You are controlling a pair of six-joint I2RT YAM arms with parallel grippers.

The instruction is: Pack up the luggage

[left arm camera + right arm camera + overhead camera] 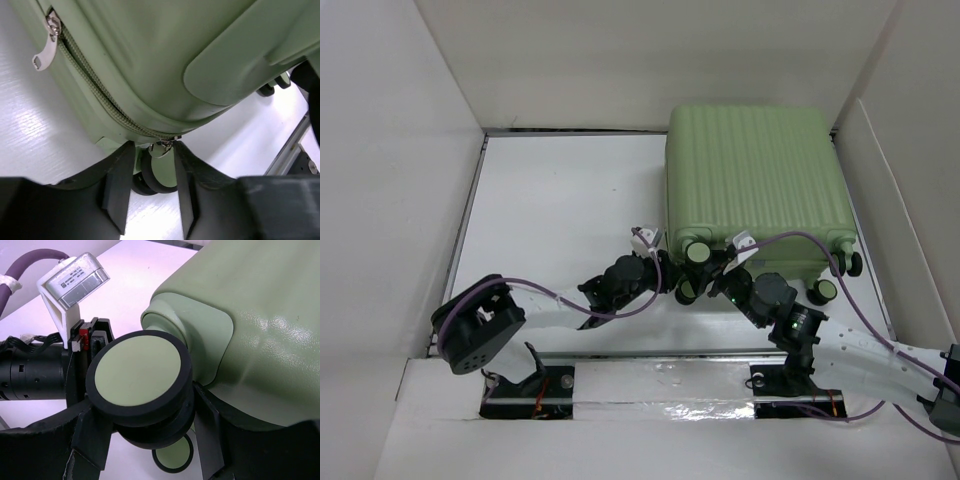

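The luggage [750, 180] lies closed, ribbed shell up, at the back right of the white table. My left gripper [665, 275] is at its near left corner, jaws open. In the left wrist view [152, 147] its tips straddle a silver zipper pull [162, 148] at the end of the zipper, with a spinner wheel [155, 180] below. A second zipper pull [45, 50] hangs further along. My right gripper [715, 280] is beside it, and in the right wrist view [142, 410] it is closed around a black-and-green spinner wheel [137, 375].
White walls [410, 150] enclose the table on the left, back and right. The left arm's wrist camera [75, 280] sits just beyond the gripped wheel. Purple cables [840, 270] loop over the suitcase's near edge. More wheels [850, 262] stick out at its near right corner.
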